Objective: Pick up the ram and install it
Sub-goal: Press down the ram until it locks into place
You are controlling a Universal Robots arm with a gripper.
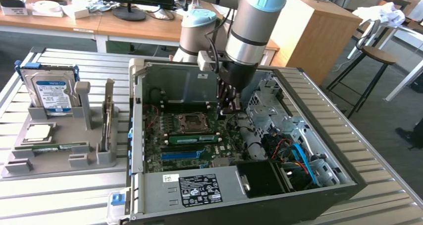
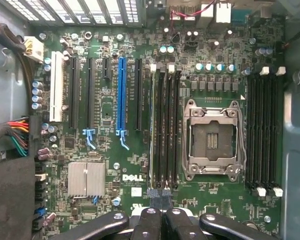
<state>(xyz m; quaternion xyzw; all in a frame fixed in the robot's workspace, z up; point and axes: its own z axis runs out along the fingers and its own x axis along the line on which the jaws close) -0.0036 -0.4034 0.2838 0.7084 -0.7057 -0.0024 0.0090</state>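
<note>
The ram (image 1: 193, 137), a thin green stick, stands in a slot beside the CPU socket (image 1: 191, 121) on the motherboard inside the open computer case (image 1: 343, 185). From the wrist view it shows edge-on as a pale strip (image 2: 152, 130) in the first of the black memory slots. My gripper (image 1: 229, 111) hangs inside the case, above the ram's end toward the exterior view's right. In the wrist view my gripper (image 2: 160, 200) has its fingers pressed together with nothing between them, just off the end of the memory slots.
A grey holder (image 1: 59, 160) at the exterior view's left carries a hard drive (image 1: 53, 93), an upright expansion card (image 1: 107, 118) and a flat green stick (image 1: 51, 147). Drive cages and cables (image 1: 290, 150) crowd the case's right side. A power supply (image 1: 191, 188) closes the front.
</note>
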